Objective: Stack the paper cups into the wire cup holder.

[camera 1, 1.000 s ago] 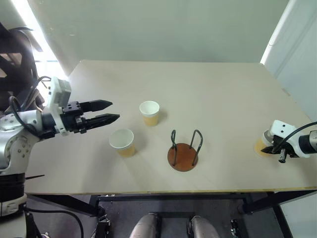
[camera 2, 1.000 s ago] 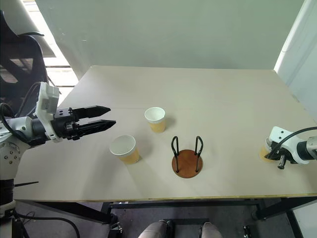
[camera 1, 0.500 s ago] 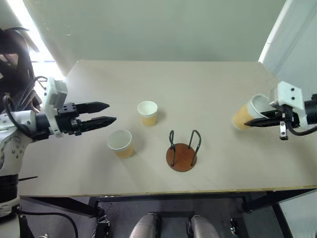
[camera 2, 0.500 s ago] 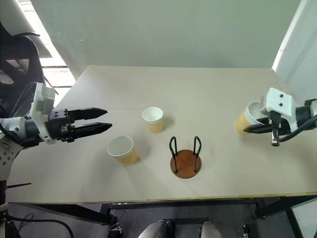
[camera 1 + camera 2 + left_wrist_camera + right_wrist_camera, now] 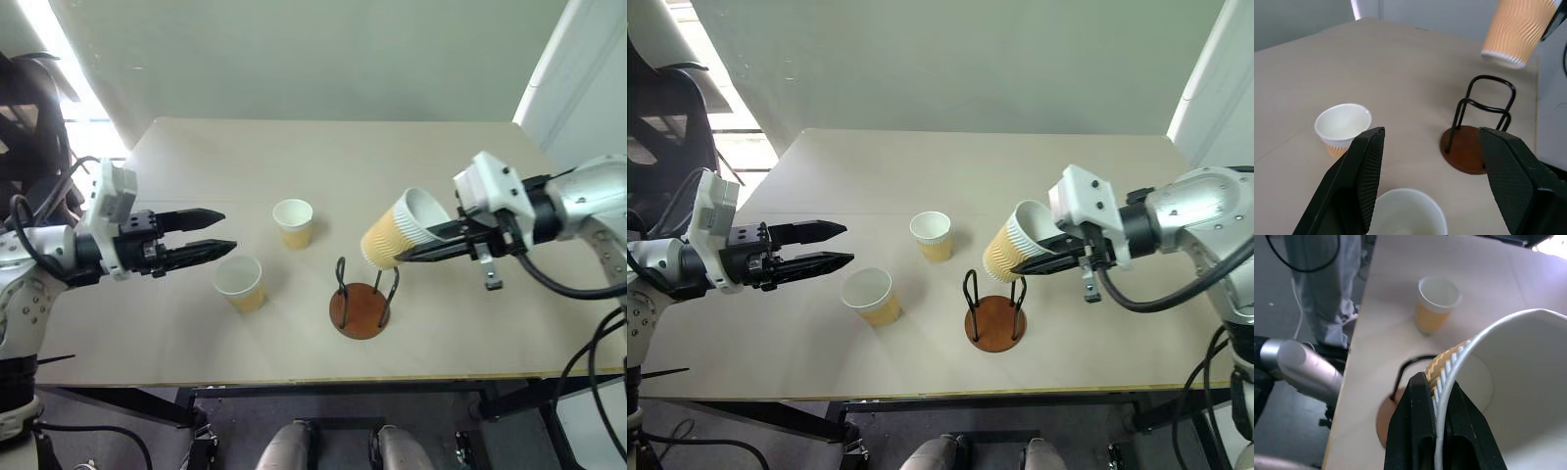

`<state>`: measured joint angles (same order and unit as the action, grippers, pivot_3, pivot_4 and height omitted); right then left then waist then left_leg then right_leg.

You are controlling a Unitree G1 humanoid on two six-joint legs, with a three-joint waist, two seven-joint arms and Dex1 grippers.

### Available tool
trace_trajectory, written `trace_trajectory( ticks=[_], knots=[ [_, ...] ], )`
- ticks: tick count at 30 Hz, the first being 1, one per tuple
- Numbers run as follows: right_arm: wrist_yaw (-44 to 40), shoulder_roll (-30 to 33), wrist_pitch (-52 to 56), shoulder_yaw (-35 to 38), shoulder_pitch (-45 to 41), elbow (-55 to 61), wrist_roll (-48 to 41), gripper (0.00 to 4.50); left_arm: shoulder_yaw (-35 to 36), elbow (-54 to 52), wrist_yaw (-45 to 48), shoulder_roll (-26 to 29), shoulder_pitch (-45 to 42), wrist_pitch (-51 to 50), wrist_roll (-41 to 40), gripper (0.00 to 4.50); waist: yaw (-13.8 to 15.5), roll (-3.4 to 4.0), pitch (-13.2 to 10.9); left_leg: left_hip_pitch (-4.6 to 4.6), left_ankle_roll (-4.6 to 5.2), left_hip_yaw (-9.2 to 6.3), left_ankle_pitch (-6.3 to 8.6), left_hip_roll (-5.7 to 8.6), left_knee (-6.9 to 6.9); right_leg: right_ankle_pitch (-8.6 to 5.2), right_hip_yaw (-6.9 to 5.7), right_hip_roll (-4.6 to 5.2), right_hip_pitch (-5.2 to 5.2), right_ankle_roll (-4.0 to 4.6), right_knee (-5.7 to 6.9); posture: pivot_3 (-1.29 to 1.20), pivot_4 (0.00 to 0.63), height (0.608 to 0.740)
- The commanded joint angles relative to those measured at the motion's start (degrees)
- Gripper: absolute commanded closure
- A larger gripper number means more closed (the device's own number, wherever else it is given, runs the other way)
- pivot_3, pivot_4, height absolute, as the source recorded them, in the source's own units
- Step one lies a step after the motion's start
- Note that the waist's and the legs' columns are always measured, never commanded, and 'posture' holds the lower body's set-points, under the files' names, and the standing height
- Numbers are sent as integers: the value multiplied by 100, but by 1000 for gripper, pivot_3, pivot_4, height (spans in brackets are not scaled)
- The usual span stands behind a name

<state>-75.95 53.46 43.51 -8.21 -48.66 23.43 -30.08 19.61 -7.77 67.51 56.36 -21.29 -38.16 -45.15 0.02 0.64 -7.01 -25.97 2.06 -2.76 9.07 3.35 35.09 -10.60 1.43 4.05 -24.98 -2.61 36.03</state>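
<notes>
On the pale surface [image 5: 441,176] the wire cup holder [image 5: 361,299] stands empty near the front edge, so no cup is stacked yet and all three remain. One paper cup [image 5: 397,232] hangs tilted just above the holder, its rim pinched in the closed jaws of the right gripper [image 5: 431,240]. Two more cups [image 5: 241,282] [image 5: 294,222] sit left of the holder. The left gripper [image 5: 217,231] hovers beside them, jaws moderately parted, holding nothing.
</notes>
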Motion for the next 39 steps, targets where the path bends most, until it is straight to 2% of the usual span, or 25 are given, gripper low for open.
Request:
trace_trajectory(
  ticks=[1,7,14,39],
  knots=[
    [184,-154,28,-105,-273,121,31,4462,250,-311,65,30,23,-157,-335,1245,-1,0,0,0,0,0,-1,0,0,1,0,0,-1,2,1,0,150,740],
    [307,-410,-45,-491,-338,57,250,4462,215,-531,195,131,225,-355,-524,1245,-5,0,0,2,-1,-1,-3,-1,-1,5,0,0,-6,8,7,0,150,740],
    [316,-413,-254,-867,-245,-10,690,4462,204,-592,205,145,336,-349,-508,1245,-4,0,0,-1,-1,1,-3,-1,-1,6,0,0,-9,14,7,0,150,740],
    [66,-373,-488,-1171,-149,78,1063,4462,116,-632,278,195,392,-383,-440,1245,-6,0,0,-3,-3,1,-1,-2,-3,7,0,0,-14,23,6,0,150,740]
  ],
)
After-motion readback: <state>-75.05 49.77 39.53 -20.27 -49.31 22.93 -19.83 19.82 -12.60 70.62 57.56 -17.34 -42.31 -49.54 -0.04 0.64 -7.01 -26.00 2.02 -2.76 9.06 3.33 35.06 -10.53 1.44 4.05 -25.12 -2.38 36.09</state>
